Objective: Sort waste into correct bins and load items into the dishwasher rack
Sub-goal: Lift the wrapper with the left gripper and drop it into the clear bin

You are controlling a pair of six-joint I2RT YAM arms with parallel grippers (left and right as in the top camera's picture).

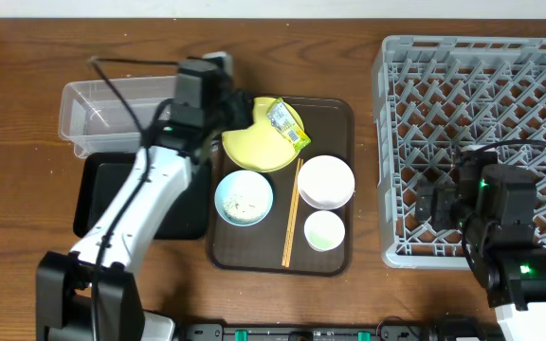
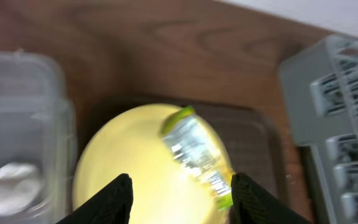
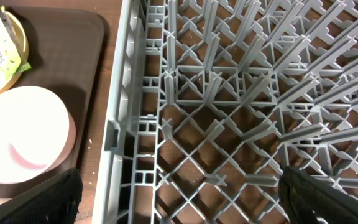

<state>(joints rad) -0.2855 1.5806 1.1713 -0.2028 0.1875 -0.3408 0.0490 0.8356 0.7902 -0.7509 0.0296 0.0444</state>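
Note:
The green-and-yellow wrapper (image 1: 289, 125) lies on the yellow plate (image 1: 254, 147) at the back of the brown serving tray (image 1: 341, 116). My left gripper (image 1: 238, 114) is open and empty at the plate's back left edge. In the left wrist view its fingers (image 2: 182, 202) hang above the plate (image 2: 135, 168), with the wrapper (image 2: 197, 152) near the right finger. The light blue bowl (image 1: 245, 199) holds rice scraps. The white bowl (image 1: 325, 180), small white cup (image 1: 324, 230) and chopsticks (image 1: 292, 213) lie on the tray. My right gripper (image 1: 441, 204) is open and empty over the rack's (image 1: 482, 104) left part.
The clear tub (image 1: 102, 114) stands at the back left, with the black tray (image 1: 98, 194) in front of it under my left arm. In the left wrist view something pale lies in the tub (image 2: 17, 112). The right wrist view shows the rack's wall (image 3: 120, 112) and the white bowl (image 3: 23, 134).

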